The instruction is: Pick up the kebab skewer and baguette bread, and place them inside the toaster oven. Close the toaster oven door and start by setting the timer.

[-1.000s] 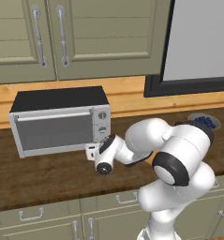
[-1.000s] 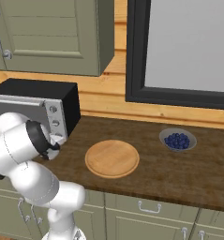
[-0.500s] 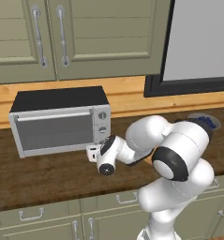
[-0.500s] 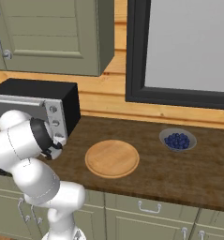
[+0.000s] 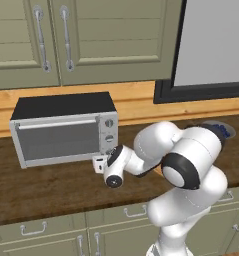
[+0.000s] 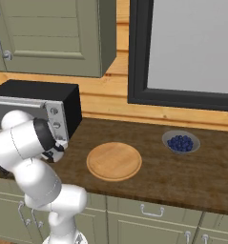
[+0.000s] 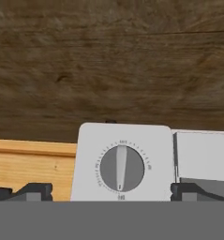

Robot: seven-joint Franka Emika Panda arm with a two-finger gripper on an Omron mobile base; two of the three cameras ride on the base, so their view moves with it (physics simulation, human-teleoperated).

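1. Toaster oven (image 5: 63, 131) sits at the left of the counter, its door (image 5: 58, 140) up and shut.
2. Gripper (image 5: 102, 163), fingers spread wide and empty, faces the bottom knob (image 7: 121, 168).
3. Food presumably inside; wooden plate (image 6: 114, 161) is bare.
4. Only the timer remains.

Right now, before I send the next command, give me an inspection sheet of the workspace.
Surface: dark wooden counter, bare in front of the oven.
Job's things: toaster oven with its door closed; a timer knob faces the hand camera; kebab skewer and baguette nothing seen.
Clutter: round wooden plate, nothing on it; bowl of blueberries to its right.
End effector: end effector open, at the oven's lower right corner, below the knobs, holding nothing.
Cables: nothing seen.
Surroundings: green cabinets above, dark-framed window.
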